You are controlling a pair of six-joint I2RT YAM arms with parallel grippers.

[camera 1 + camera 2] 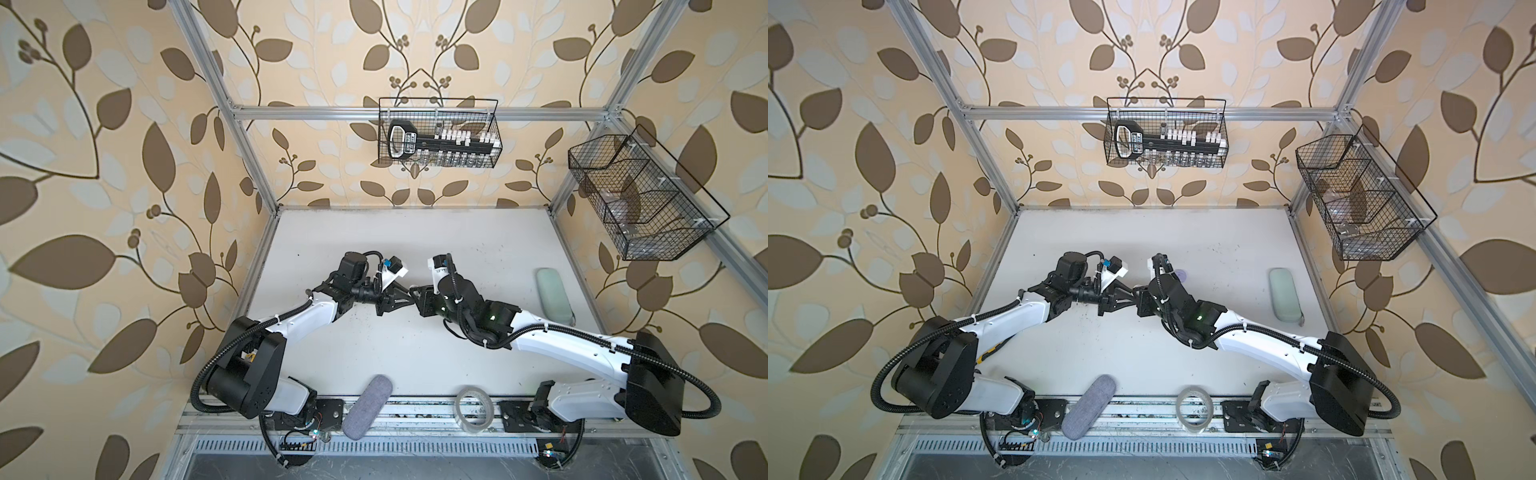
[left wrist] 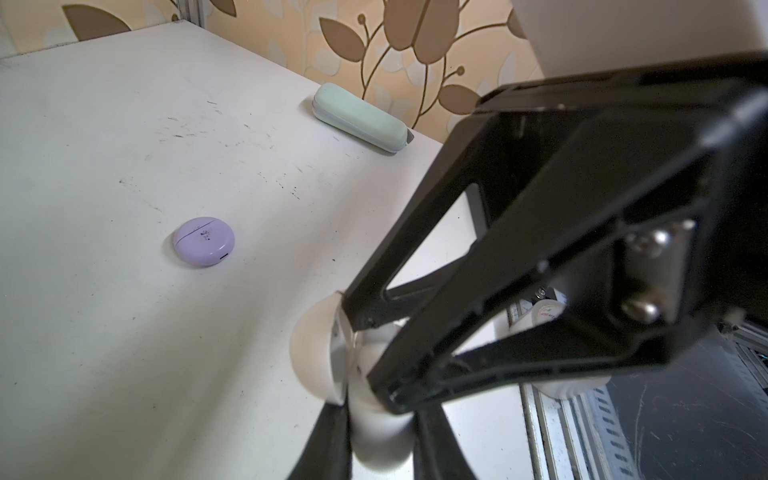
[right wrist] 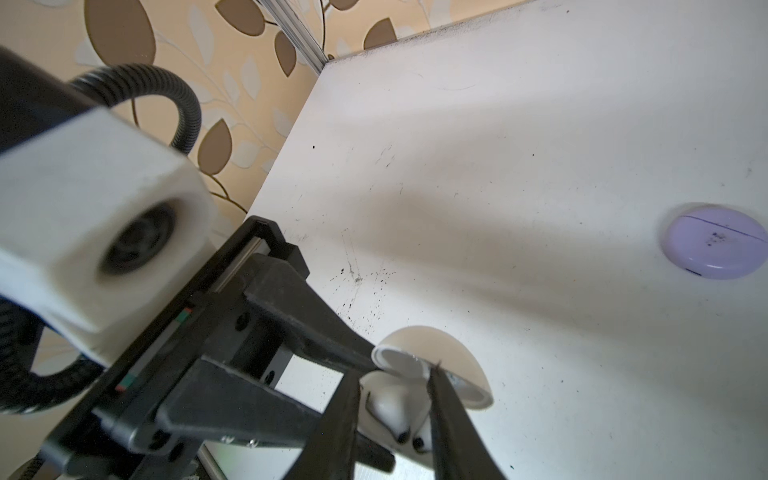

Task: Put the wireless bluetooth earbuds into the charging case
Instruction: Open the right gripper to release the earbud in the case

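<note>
Open white case (image 3: 451, 353) clamped in left pincer (image 2: 382, 440), right pincer (image 3: 392, 374) slightly parted around white earbuds (image 3: 390, 411) inside, lilac case (image 2: 204, 241) closed

In the right wrist view the base of the white charging case (image 3: 461, 357) is partly covered by the fingers (image 3: 451, 424) of the right gripper (image 3: 395, 374); what sits inside is blurred, and whether these fingers press on it cannot be told. In both top views this case is hidden where the left gripper (image 1: 409, 296) meets the right one. Only a sliver of the lilac case (image 1: 1182, 274) is seen in a top view, behind the right arm (image 1: 1258, 336).
</note>
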